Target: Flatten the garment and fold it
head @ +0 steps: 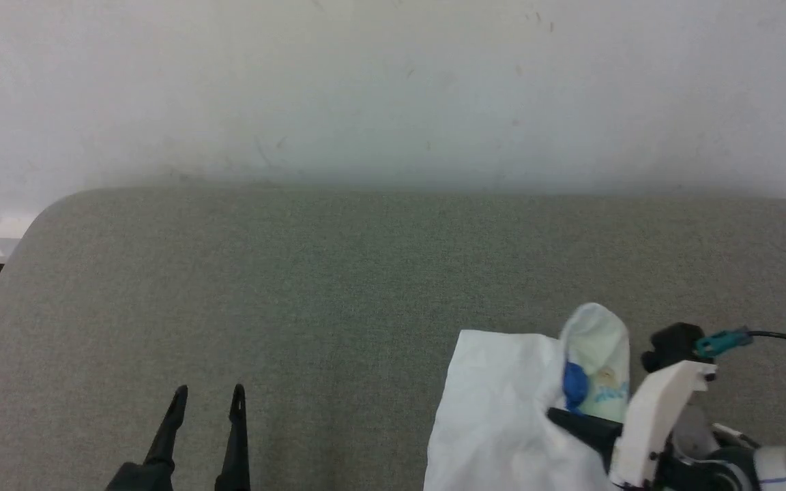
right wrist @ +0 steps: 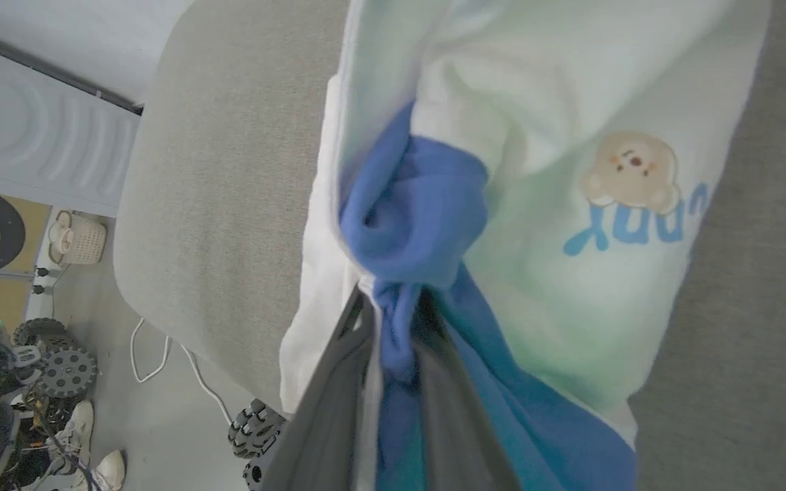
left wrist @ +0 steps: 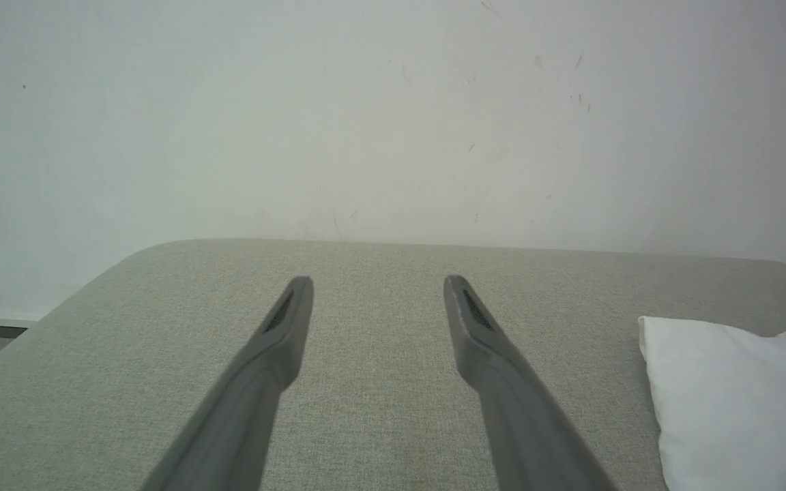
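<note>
Lower right of the head view: shirt [head: 502,409], laid out flat and white on the grey table [head: 297,273], its right part lifted, and running off the bottom edge of the frame. Bottom centre of the right wrist view: right claw [right wrist: 393,320] clamped on a twisted blue fold [right wrist: 413,204] of that shirt, with white cloth and a bear print [right wrist: 632,170] spreading above and to the right. Lower left of the head view: left claw [head: 209,390], fingers apart, holding nothing, over bare table and well apart from the shirt.

Judged risks:
- **Grip on a rope-like twist, not a single edge.** Likely to drag several layers at once and leave the shirt bunched on itself.
- **Thin jersey held by a narrow pinch.** May slip free under a sharp pull, or stretch the blue part.
- **Far side of the shirt unheld.** May slide the whole shirt across the table without folding it.
- **Table rim just beside the white cloth,** at the lower left of the right wrist view, with floor [right wrist: 161,423] beyond. May spill cloth over the edge if drawn that way.
- **Identity of the blue fold.** Cannot tell whether sleeve or neck, so a second grip chosen on a guess may add twist.
</note>
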You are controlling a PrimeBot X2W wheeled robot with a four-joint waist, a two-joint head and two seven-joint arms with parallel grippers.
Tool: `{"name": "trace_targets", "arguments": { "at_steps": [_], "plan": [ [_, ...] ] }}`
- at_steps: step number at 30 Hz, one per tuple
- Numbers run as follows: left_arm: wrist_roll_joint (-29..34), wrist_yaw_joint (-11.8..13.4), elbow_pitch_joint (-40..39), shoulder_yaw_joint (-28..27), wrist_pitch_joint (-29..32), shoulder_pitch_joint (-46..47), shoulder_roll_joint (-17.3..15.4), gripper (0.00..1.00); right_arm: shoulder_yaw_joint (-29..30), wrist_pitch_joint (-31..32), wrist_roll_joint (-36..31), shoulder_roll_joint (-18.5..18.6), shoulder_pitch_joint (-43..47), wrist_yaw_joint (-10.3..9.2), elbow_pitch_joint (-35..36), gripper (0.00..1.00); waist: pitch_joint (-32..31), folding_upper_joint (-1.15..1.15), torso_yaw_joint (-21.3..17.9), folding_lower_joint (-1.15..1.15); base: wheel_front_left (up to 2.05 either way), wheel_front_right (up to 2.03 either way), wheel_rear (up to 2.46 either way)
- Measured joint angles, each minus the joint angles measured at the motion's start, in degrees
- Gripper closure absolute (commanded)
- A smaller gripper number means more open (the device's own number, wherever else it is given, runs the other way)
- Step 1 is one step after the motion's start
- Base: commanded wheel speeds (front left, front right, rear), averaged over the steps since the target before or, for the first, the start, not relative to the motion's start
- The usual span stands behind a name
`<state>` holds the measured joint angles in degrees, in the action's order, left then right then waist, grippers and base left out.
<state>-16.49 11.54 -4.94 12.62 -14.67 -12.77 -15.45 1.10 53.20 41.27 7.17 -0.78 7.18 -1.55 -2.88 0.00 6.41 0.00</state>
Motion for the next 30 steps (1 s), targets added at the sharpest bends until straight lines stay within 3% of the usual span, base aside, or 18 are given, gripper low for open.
{"name": "trace_targets", "arguments": {
  "at_steps": [3,7,8,9,10,13,17,23,26,30],
  "plan": [
    [0.07,-0.49,0.04,0.07,-0.01,0.20,0.11,0.00,-3.74,-2.36,1.55,-3.18,-1.60,0.00,-1.78,1.00,0.28,0.00,0.21,0.00,0.00,0.00,0.00],
    [0.38,-1.45,0.64,0.46,-0.01,1.52,0.65,0.00,-8.00,-8.60,2.90,-4.09,-3.17,0.00,-7.94,0.98,0.57,0.00,1.18,0.00,0.00,0.00,0.00],
    [0.38,-1.52,0.74,0.54,-0.01,1.75,0.74,0.00,-9.58,-10.61,4.35,-3.96,-3.57,-0.01,-9.64,0.83,0.65,0.00,1.44,0.00,0.00,0.00,0.00],
    [0.40,-1.78,0.91,0.66,-0.01,1.96,0.83,0.00,-11.25,-12.82,5.37,-3.93,-3.95,-0.01,-11.37,0.34,0.74,0.00,1.73,0.00,0.00,0.00,0.00],
    [0.41,-1.91,1.05,0.69,-0.01,2.08,0.91,0.00,-13.03,-14.71,6.39,-3.98,-4.39,-0.01,-13.05,0.00,0.82,0.00,1.99,0.00,0.00,0.00,0.00],
    [0.44,-1.93,1.43,0.70,-0.01,2.22,1.22,0.00,-17.77,-19.57,8.79,-4.17,-5.84,-0.01,-16.96,0.00,1.19,0.00,2.42,0.00,0.00,0.00,0.00],
    [0.45,-2.36,1.88,0.55,-0.01,2.35,1.65,0.00,-21.27,-26.18,6.58,-4.14,-8.70,0.00,-19.46,0.00,1.50,0.00,2.34,0.00,0.00,0.00,0.00],
    [0.46,-2.43,2.56,0.07,-0.01,2.35,2.19,0.00,-24.81,-37.32,-3.18,-2.01,-11.69,0.01,-14.22,0.00,0.71,0.00,1.24,0.00,0.00,0.00,0.00],
    [0.46,-2.40,3.01,-0.22,0.00,2.17,2.35,0.00,-23.32,-44.20,-11.72,1.27,-11.66,0.01,-10.60,0.00,0.05,0.00,0.40,0.00,0.00,0.00,0.00],
    [0.47,-2.15,3.36,-0.65,-0.01,1.74,2.48,0.00,-17.01,-49.88,-20.91,3.41,-7.94,0.01,-5.90,0.00,-0.76,0.00,-1.00,-0.01,0.00,0.00,0.00]
  ]
}}
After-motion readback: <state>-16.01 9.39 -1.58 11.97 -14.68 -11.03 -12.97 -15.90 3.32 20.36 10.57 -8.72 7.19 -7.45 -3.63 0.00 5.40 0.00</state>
